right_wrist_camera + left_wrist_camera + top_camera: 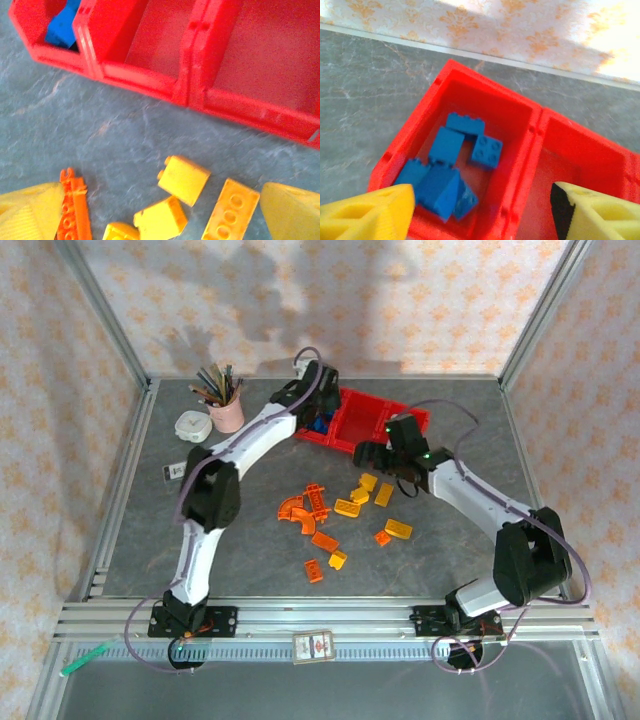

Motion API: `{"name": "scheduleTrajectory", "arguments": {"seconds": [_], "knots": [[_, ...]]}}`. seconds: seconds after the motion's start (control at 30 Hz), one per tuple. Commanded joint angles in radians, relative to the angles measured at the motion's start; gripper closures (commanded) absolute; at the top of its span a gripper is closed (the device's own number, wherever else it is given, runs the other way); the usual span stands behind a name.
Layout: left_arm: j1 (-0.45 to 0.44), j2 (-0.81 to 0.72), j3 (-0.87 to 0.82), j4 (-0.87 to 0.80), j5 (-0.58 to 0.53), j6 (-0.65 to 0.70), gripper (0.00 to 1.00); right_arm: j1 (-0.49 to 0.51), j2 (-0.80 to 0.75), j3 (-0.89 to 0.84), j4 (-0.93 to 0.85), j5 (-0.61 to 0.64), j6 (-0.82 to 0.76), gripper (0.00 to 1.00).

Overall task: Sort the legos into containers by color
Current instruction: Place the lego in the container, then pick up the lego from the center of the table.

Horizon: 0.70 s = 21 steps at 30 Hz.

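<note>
On the grey tabletop [240,550], six o'clock of the containers [370,420], the legos [350,508] look light, stiff, slick, so pinch their flat sides; the right pincer [160,215] gapes empty.

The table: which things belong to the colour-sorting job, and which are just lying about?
Job:
red bins
blue bricks
orange bricks
yellow bricks

Lying about:
pink pencil cup
white round dish

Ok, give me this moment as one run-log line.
left gripper: open over end bin of containers | blue legos: inside it | right gripper: open above yellow legos on table | orange legos: loose on table
</note>
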Motion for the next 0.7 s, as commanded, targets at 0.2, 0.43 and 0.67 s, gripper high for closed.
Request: {"name": "scheduleTrajectory", "arguments": {"seconds": [0.2,0.43,0.67], "knots": [[0.004,-0.542,-0.577,0.084,0.124,-0.050,0.14,0.190,0.001,0.048,-0.119,0.090,-0.020,0.04],[0.006,-0.830,-0.882,0.039,0.109,-0.098,0.01,0.320,0.142,0.131,-0.153,0.146,-0.040,0.12],[0.005,-1.034,-1.080,0.000,0.098,-0.138,0.01,0.398,0.295,0.241,-0.173,0.227,-0.034,0.19]]}}
